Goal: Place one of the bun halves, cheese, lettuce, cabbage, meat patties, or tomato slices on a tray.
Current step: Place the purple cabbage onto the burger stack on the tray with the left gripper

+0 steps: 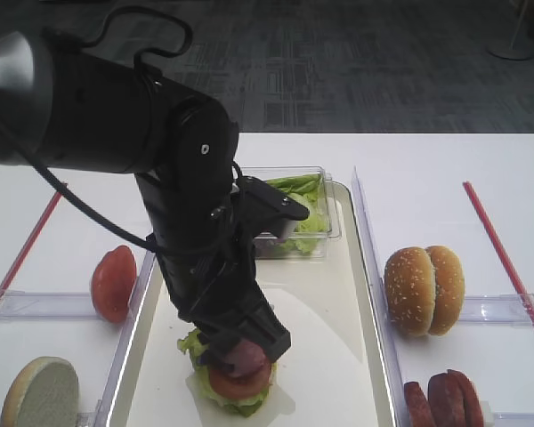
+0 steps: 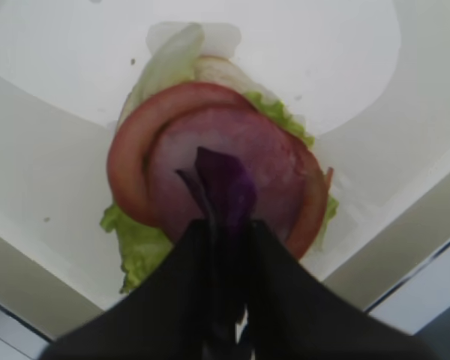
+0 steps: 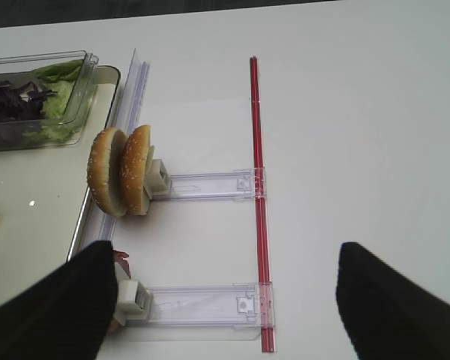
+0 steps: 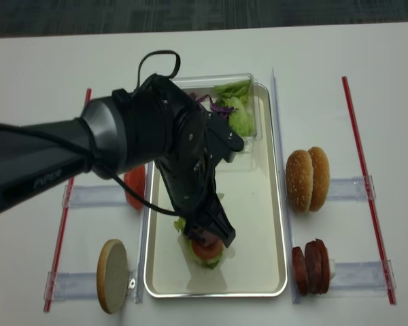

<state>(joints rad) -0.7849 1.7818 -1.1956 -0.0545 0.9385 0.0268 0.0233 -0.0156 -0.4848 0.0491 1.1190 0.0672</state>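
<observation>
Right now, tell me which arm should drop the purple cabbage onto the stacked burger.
Left. Its pincer is shut on the dark purple cabbage shreds directly over the round pink slice topping the stack.

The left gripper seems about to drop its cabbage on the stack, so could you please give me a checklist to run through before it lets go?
1. Left gripper shut on the cabbage: ok.
2. Cabbage over the middle of the pink slice: ok.
3. Stack order, tomato slice on lettuce: ok.
4. Stack inside the tray, away from its rim: ok.
5. Cabbage already touching the pink slice: cannot tell.
6. Right gripper open and away from the tray: ok.
</observation>
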